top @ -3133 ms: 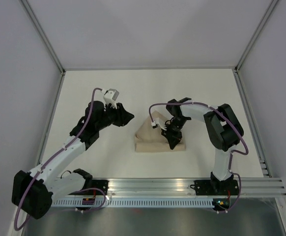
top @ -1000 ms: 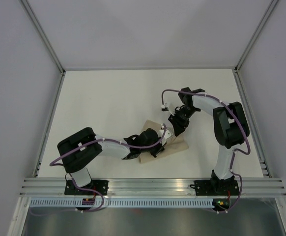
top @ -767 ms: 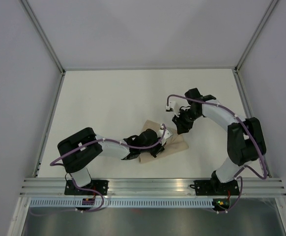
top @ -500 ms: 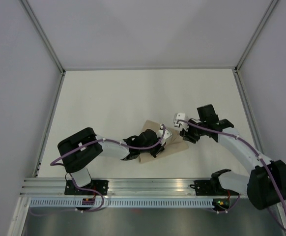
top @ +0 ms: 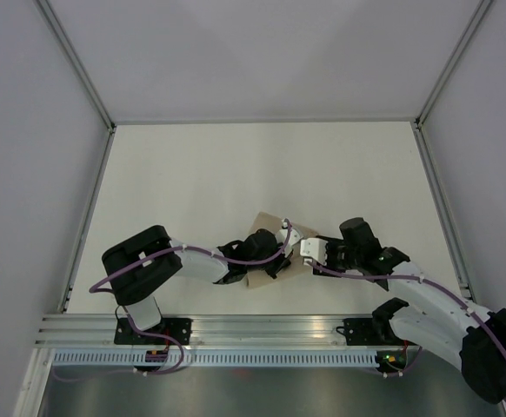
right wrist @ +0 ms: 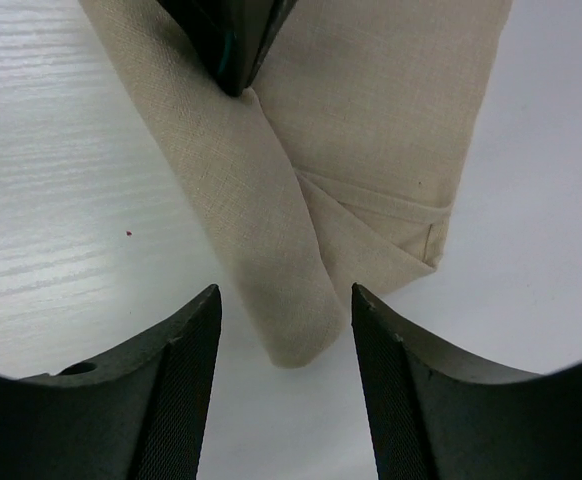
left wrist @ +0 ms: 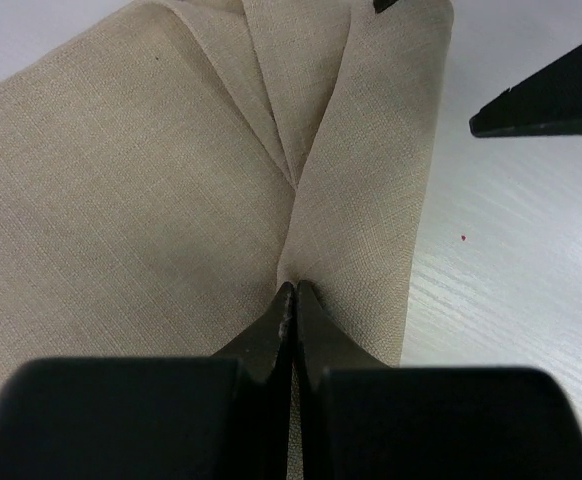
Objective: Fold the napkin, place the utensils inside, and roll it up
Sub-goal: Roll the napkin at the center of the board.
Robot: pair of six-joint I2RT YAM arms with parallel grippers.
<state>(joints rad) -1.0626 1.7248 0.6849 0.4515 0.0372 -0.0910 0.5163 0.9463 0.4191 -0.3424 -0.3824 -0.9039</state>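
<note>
The tan napkin (top: 266,221) lies partly folded at the table's near middle, mostly under my left gripper (top: 281,252). In the left wrist view the napkin (left wrist: 141,190) fills the left and middle of the frame, and the left gripper (left wrist: 291,288) is shut with its tips pinching a crease where the folds meet. My right gripper (top: 312,252) is open just right of the napkin. In the right wrist view the napkin's rounded end (right wrist: 296,335) lies between the right gripper's (right wrist: 286,295) open fingers without touching them. No utensils show; they are hidden or out of view.
The aluminium rail (top: 270,328) with both arm bases runs along the near edge. Grey walls and frame posts (top: 88,87) close in the white table on the left, right and far sides. A black right fingertip (left wrist: 551,100) shows in the left wrist view.
My right arm has swung from the napkin's far side round to its near right, with its open gripper at the napkin's end. The left gripper has come down onto the napkin.
</note>
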